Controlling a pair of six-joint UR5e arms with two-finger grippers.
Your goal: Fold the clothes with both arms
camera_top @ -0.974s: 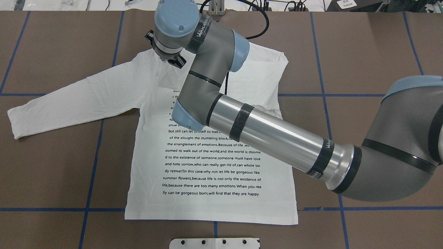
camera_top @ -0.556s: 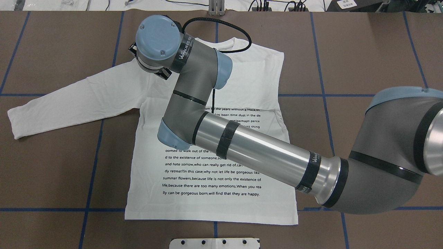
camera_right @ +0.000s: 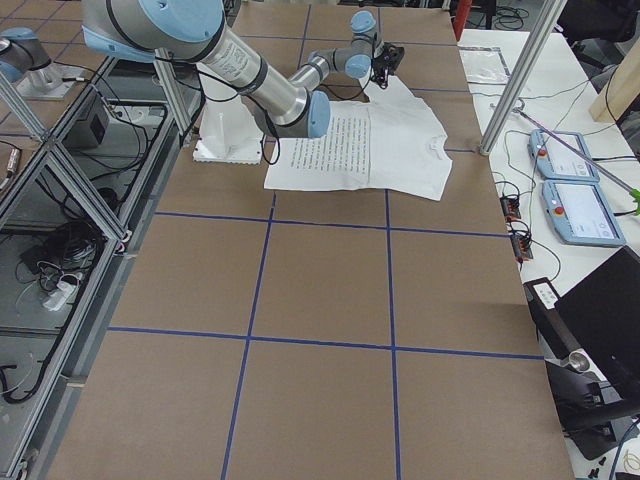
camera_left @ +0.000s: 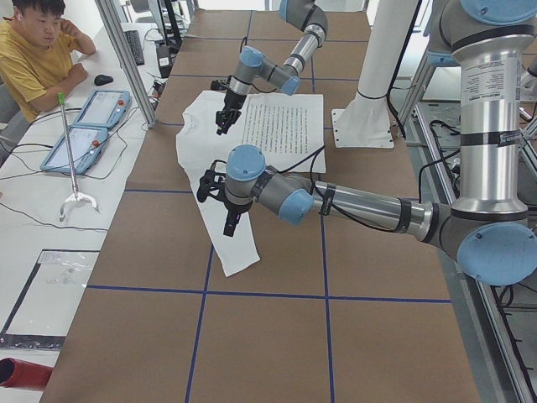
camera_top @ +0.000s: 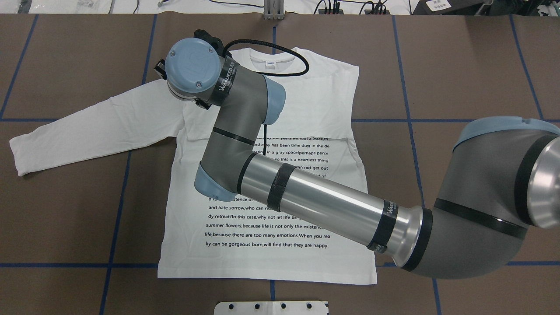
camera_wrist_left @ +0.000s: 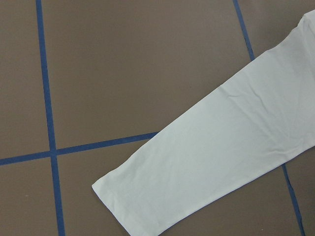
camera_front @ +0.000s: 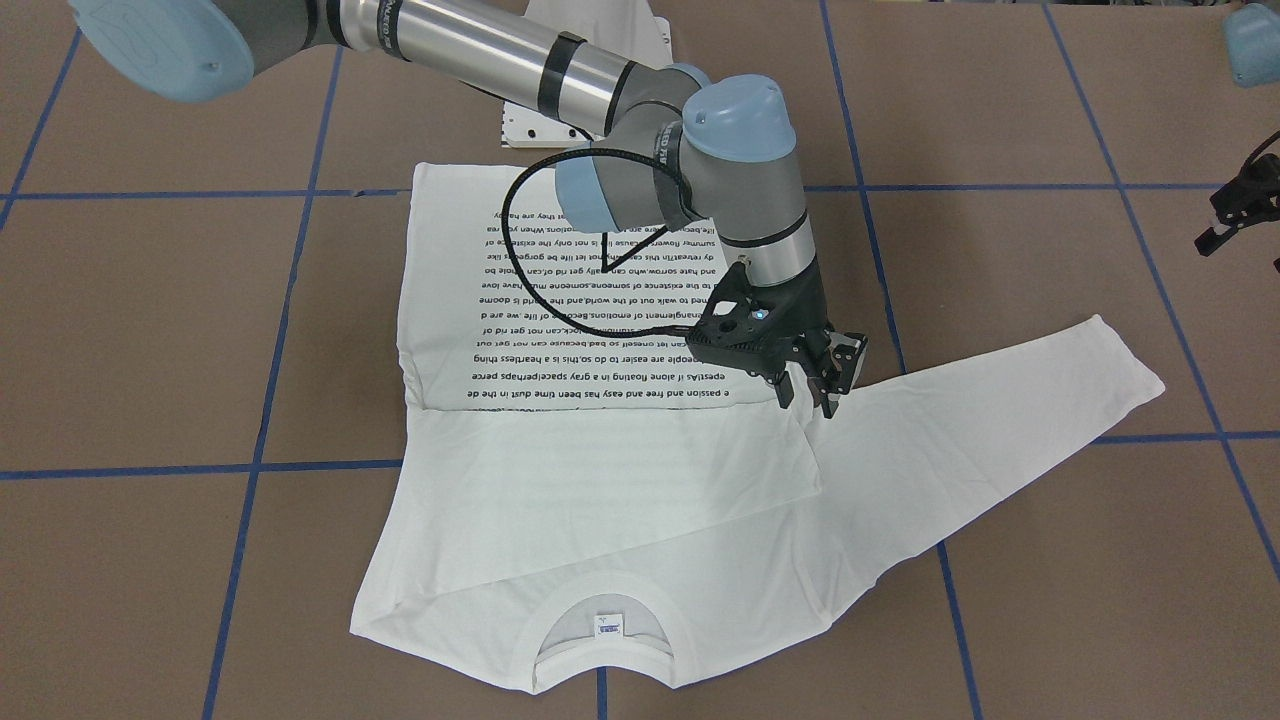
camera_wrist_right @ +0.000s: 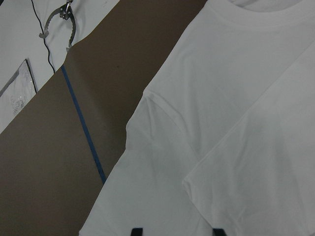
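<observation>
Overhead exterior view showed the silver-grey right arm [camera_top: 315, 201] swung further toward the robot's left than a second before. That uncovered the ribbed collar and upper print of the large white long-sleeved T-shirt [camera_top: 271, 258]. The black right claw [camera_front: 808, 392] hung spread and empty above the left shoulder seam. The fold across the chest therefore looked done, with the outstretched left sleeve next. The left claw [camera_front: 1238, 212] hovered near that sleeve's cuff, wide open. The shirt lay flat on the brown, blue-taped tabletop [camera_top: 459, 65]. A yellow-shirted operator [camera_left: 33, 63] sat at a side desk.
</observation>
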